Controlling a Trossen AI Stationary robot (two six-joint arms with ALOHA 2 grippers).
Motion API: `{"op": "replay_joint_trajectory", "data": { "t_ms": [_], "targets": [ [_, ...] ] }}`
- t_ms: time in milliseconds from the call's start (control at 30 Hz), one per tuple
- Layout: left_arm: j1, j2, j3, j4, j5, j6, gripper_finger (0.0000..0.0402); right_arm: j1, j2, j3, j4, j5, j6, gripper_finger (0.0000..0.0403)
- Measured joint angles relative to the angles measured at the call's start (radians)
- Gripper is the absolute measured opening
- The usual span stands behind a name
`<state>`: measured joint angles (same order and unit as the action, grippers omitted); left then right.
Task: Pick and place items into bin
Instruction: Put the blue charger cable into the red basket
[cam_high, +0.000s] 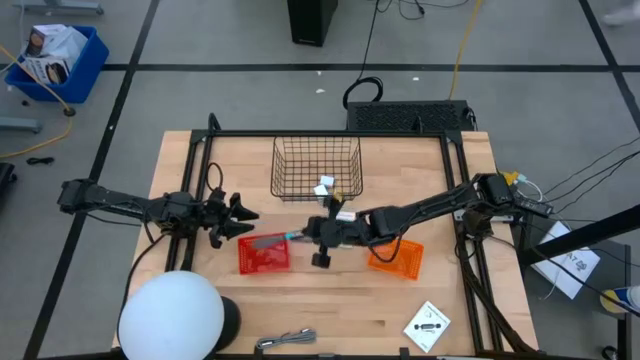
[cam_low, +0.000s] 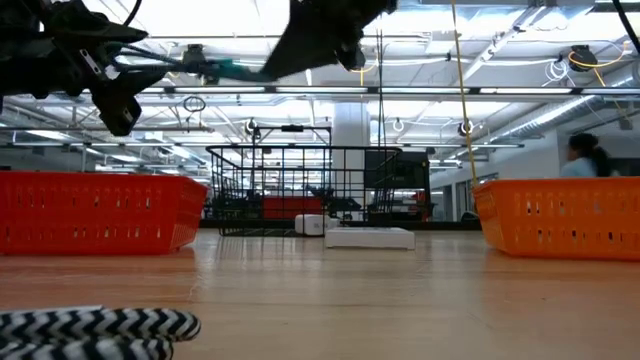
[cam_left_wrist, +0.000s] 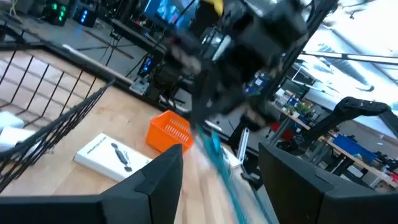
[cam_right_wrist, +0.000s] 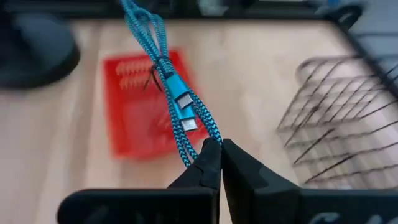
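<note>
Item: blue braided cable (cam_right_wrist: 168, 93), coiled, light, limp.
We hold its bend; right gripper (cam_right_wrist: 214, 152) jaws clamp it, left gripper (cam_high: 238, 217) wide, empty.

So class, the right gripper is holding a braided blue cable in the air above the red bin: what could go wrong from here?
1. The right gripper pinches the blue cable only at its fingertips, so the bundle might slip out.
2. The cable hangs past the red bin, so on release part may drape over the rim.
3. The open left gripper waits close by; the arms could collide.
</note>
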<state>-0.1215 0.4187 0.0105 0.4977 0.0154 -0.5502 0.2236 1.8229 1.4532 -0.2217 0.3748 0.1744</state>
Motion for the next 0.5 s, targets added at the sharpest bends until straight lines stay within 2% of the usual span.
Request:
{"op": "replay_joint_trajectory", "data": {
  "t_ms": [233, 500],
  "targets": [
    [0.0, -0.001, 0.0, 0.035, -0.021, 0.029, 0.0214, 0.015, 0.079, 0.001, 0.107, -0.084, 0.017, 0.0],
    [0.0, -0.001, 0.0, 0.031, -0.02, 0.024, 0.0214, -0.021, 0.135, 0.0, 0.149, -0.092, 0.016, 0.0]
  ]
}}
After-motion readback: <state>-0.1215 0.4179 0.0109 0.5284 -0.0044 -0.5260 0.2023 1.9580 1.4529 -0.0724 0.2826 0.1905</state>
